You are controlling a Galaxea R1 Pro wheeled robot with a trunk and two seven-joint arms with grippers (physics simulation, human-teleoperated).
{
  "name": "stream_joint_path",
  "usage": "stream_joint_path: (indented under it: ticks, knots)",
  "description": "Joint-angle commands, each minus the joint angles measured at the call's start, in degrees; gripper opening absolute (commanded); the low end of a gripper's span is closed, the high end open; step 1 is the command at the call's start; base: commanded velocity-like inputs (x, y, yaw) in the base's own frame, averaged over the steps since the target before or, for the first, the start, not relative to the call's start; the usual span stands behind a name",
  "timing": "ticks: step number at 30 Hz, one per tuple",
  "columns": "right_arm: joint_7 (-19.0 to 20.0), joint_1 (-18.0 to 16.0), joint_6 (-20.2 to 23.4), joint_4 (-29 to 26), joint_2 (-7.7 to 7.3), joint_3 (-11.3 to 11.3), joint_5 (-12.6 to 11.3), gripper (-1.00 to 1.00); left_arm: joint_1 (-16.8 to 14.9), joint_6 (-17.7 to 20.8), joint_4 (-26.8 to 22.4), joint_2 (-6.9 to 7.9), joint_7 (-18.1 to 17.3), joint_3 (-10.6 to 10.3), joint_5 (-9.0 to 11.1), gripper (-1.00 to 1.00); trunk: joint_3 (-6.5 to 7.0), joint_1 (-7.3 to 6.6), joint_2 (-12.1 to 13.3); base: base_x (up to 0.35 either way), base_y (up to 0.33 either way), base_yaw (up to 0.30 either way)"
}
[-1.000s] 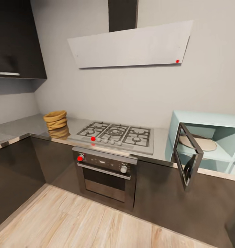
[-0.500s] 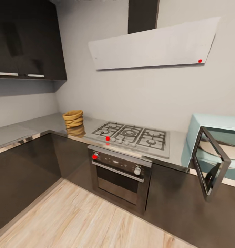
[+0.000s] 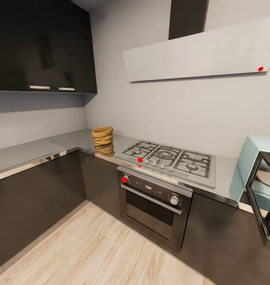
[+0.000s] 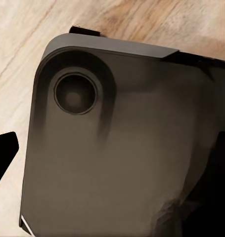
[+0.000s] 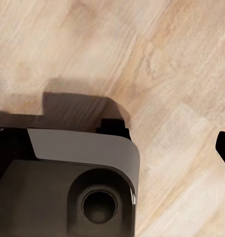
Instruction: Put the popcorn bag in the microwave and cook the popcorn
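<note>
The glossy grey countertop carries the popcorn bag, gas hob and mint microwave.

Popcorn bag sits alone on the countertop, open all around. Gas hob is beside it; the microwave door hangs open over the counter edge.

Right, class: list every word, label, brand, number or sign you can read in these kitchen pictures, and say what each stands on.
No readable text anywhere.
Oven control panel: faint pale marks between its knobs, too blurred to read.
Hood, gas hob: plain red dots, no writing.
</note>
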Motion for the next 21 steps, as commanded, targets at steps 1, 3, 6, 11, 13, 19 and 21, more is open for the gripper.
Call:
stream_joint_path:
  ticks: [1,3,6,11,13,19,21]
  knots:
    - [0.1,-0.1,-0.4,0.2,-0.03,-0.3,0.5,1.00,0.0,-0.1,0.0,-0.02,0.0,0.3,0.2,1.00,-0.02,0.00,0.0,0.000,0.000,0.270]
    - [0.1,-0.1,-0.4,0.2,-0.03,-0.3,0.5,1.00,0.0,-0.1,0.0,-0.06,0.0,0.3,0.2,1.00,0.04,0.00,0.0,0.000,0.000,0.270]
    - [0.2,-0.1,-0.4,0.2,-0.03,-0.3,0.5,1.00,0.0,-0.1,0.0,-0.03,0.0,0.3,0.2,1.00,0.13,0.00,0.0,0.000,0.000,0.270]
    - [0.2,-0.1,-0.4,0.2,-0.03,-0.3,0.5,1.00,0.0,-0.1,0.0,-0.01,0.0,0.3,0.2,1.00,0.28,0.00,0.0,0.000,0.000,0.270]
    - [0.2,-0.1,-0.5,0.2,-0.01,-0.3,0.6,1.00,0.0,-0.1,0.0,-0.01,0.0,0.3,0.2,1.00,0.34,0.00,0.0,0.000,0.000,0.270]
    - [0.2,-0.1,-0.6,0.2,0.07,-0.3,0.6,1.00,0.0,-0.1,0.0,-0.02,0.0,0.3,0.2,1.00,0.52,0.00,0.0,0.000,0.000,0.270]
    - [0.2,-0.1,-0.4,0.2,0.17,-0.3,0.6,1.00,0.0,-0.1,0.0,-0.04,0.0,0.3,0.2,1.00,0.58,0.00,0.0,0.000,0.000,0.270]
